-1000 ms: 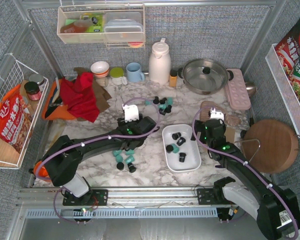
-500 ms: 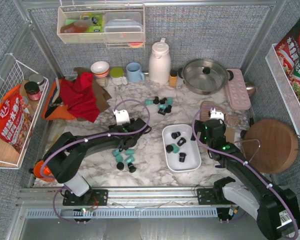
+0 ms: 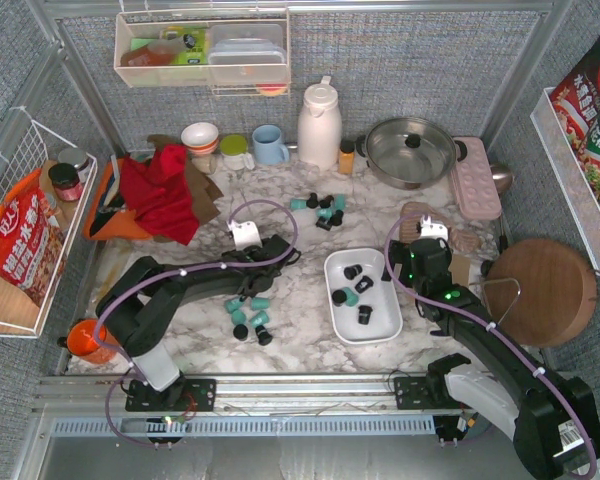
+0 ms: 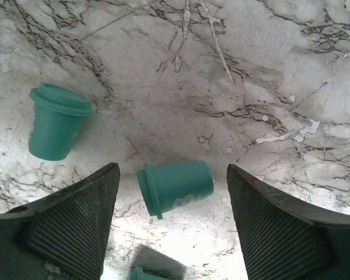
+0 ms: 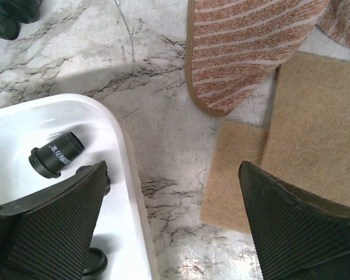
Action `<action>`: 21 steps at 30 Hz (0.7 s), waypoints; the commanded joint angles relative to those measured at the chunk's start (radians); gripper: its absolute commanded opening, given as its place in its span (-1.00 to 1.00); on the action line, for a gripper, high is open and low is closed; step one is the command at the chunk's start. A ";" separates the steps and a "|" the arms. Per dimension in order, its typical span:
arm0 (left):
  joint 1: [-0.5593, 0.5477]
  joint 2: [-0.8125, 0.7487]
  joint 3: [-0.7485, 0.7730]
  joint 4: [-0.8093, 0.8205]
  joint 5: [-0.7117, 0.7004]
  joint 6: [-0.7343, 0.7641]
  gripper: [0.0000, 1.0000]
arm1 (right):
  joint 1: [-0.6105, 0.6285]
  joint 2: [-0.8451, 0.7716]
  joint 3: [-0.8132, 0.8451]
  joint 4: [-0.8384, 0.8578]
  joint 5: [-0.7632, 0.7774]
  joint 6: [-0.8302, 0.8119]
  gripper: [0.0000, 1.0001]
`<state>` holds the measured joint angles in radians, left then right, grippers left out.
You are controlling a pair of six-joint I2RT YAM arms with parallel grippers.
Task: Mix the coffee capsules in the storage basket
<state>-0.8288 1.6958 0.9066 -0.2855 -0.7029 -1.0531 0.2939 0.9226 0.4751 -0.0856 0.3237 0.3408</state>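
While the left jaws stand spread wide over the counter (image 4: 233, 70), a teal capsule (image 4: 176, 188) lies on its side squarely between them, untouched, with its flanged rim facing nine o'clock in the left wrist view. A second teal capsule (image 4: 55, 122) rests just beyond the left finger at ten o'clock. Such a pod looks light and stiff, with a smooth tapered wall, so it will probably roll or squirt out if pinched near the narrow end. The safer hold is across the body just behind the flange, with the fingers closing square to its axis. The right jaws are also spread wide and grip nothing. They hover over the three o'clock rim of the white basket (image 5: 125, 151), where a black capsule (image 5: 56, 153) lies inside. From above, the basket (image 3: 380, 300) sits at the middle of the counter holding a few black pods and one teal. A loose cluster (image 3: 248, 315) lies at its nine o'clock, under the left arm (image 3: 180, 285), and another group (image 3: 322, 208) lies at its twelve o'clock. Compared with a second ago, the left arm has come down toward the counter, and its jaws stand somewhat wider. The right arm (image 3: 480, 335) and the basket's contents look unchanged.
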 commanded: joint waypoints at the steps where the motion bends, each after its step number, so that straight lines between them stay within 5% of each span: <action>1: 0.005 0.015 0.008 0.043 0.018 0.015 0.62 | -0.001 -0.002 0.006 0.014 -0.003 0.006 0.98; 11: 0.007 0.012 -0.009 0.031 0.011 0.010 0.18 | -0.001 -0.004 0.008 0.012 -0.006 0.006 0.98; 21: 0.003 -0.030 0.013 0.018 0.038 0.053 0.06 | -0.001 0.007 0.007 0.016 -0.007 0.006 0.98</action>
<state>-0.8227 1.6932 0.8963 -0.2604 -0.6796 -1.0344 0.2939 0.9249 0.4751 -0.0856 0.3153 0.3405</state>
